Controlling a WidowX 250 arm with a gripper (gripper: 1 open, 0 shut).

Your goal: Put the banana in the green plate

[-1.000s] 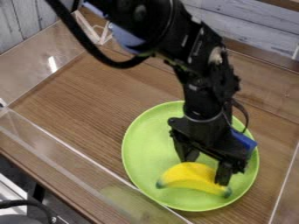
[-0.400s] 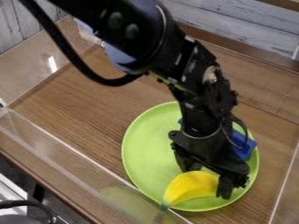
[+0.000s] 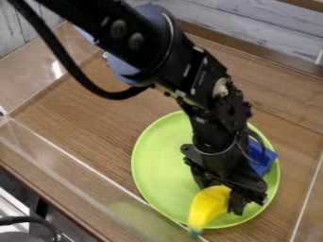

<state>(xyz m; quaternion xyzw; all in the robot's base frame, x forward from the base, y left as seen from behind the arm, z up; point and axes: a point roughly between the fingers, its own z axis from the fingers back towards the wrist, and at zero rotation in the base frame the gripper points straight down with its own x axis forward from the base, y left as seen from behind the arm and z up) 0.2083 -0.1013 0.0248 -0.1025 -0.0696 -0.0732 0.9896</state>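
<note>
A brown wooden table (image 3: 89, 113) with clear plastic walls (image 3: 57, 156) around it fills the picture, and a pale slatted wall runs along the upper right. In the lower right of the frame lies the green plate (image 3: 158, 156), wide and flat. The black arm comes down from the upper left and its gripper (image 3: 228, 189) points steeply down over the lower right part of the plate. The banana (image 3: 210, 205) is there, just under the fingers, with its lower end at the near rim of the plate; it looks tilted, one end up between the fingers. The fingers appear drawn in narrow on its upper end, but the contact is hidden by the gripper body, so I cannot tell if they really hold it. A blue block (image 3: 260, 157) shows just behind the gripper, on the right side of the plate. The banana looks like smooth hard plastic, so I judge it light and stiff but slippery, and its curve may let it turn in the grip. The middle of the body, across the narrow width, seems a safer place to take it than the thin tip.
</note>
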